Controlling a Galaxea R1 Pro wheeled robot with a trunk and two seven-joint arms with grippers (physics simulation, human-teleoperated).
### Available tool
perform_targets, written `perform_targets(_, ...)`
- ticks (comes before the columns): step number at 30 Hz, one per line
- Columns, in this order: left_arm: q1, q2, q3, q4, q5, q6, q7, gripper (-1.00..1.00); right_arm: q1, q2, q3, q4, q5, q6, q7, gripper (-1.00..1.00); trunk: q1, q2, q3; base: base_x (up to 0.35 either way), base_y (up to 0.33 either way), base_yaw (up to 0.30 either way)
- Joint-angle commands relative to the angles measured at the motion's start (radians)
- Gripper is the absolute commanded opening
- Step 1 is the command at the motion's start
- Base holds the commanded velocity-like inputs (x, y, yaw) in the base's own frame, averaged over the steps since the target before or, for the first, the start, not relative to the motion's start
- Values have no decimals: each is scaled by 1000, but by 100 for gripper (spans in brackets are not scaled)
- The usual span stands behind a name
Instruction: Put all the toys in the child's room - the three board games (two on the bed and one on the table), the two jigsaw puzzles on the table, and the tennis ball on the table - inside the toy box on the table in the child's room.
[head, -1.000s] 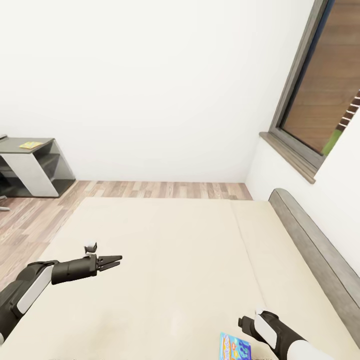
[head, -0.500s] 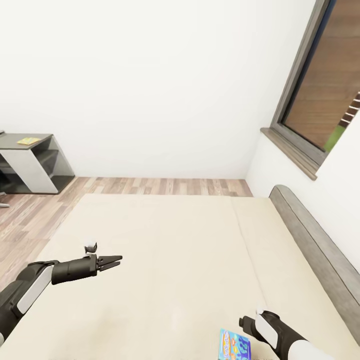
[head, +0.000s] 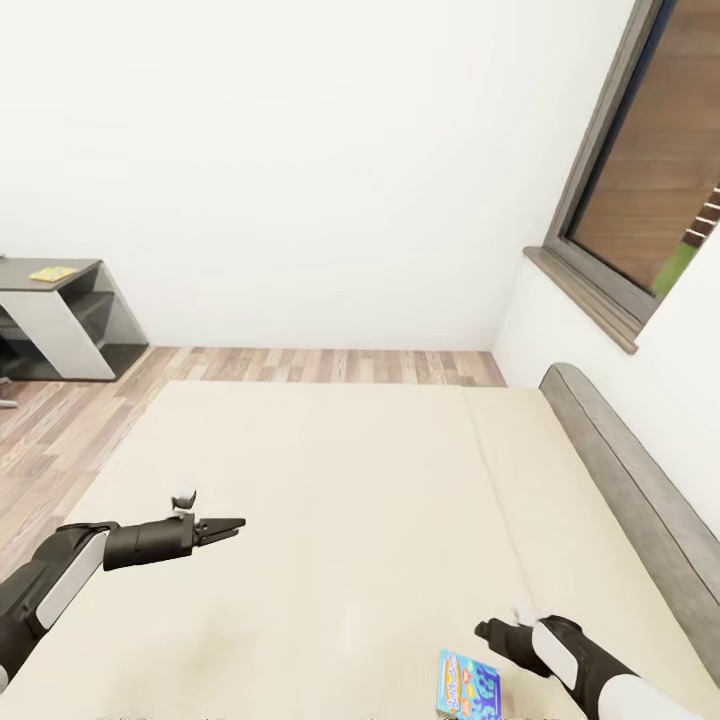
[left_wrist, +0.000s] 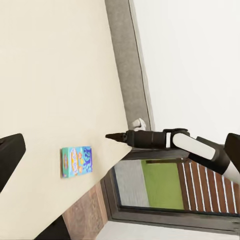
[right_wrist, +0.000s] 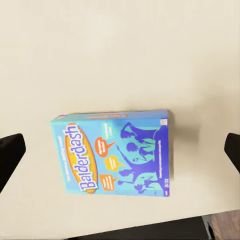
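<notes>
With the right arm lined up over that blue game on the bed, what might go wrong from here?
1. The blue board game lies flat on the bed, wide between the open fingers of the right gripper; a grasp across it may slip or fail to span it.
2. It sits near the mattress edge, with floor showing just past it in the right wrist view, so a nudge could push it off.

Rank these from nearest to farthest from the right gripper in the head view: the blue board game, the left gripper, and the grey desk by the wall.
1. Blue board game: on the bed, just beside the right gripper.
2. Left gripper: across the mattress, on the left.
3. Grey desk: far left, against the wall.
</notes>
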Motion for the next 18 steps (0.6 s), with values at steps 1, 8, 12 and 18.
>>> perform_targets(1,-1,1,-2,0,4,7,0,100,-1,-4,4,-2,-1,10,10,100,0,-2,-3,0,0,0)
perform_targets(8,-1,0,0,0,-3,7,1,100,-1,-14,2,-7,-1,35,43,100,0,-2,-15,0,0,0)
perform_targets(12,-1,0,0,0,-4,7,1,100,-1,-16,1,-8,-1,38,43,100,0,-2,-22,0,0,0)
perform_targets(18,-1,-1,0,0,-4,7,1,100,-1,-16,1,-8,-2,39,44,100,0,-2,-31,0,0,0)
